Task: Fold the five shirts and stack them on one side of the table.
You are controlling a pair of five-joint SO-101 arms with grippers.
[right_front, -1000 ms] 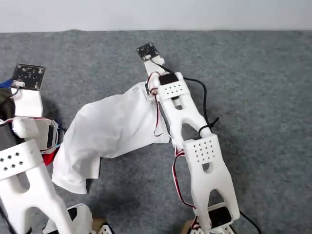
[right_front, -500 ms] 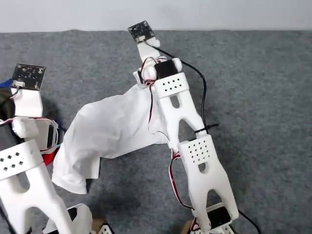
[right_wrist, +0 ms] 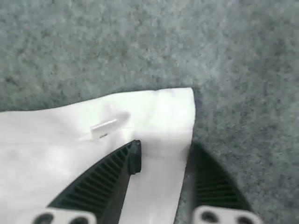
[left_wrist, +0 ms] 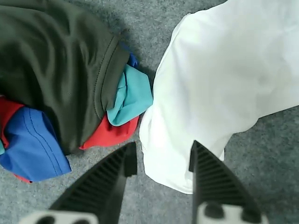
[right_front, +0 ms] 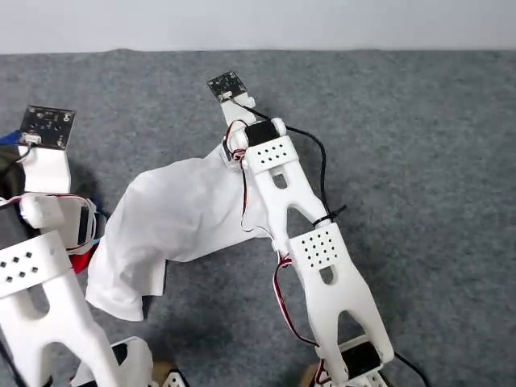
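So the white shirt is lying crumpled across the left-middle of the grey tabletop in the high view. The right hand is down at the shirt's upper corner near top centre, fingers spread with the hem sitting between them, not actually squeezed as far as I can see. The left hand hangs at the left edge, spread and holding nothing, above where the white shirt meets the pile of other shirts (dark, teal, red, blue).
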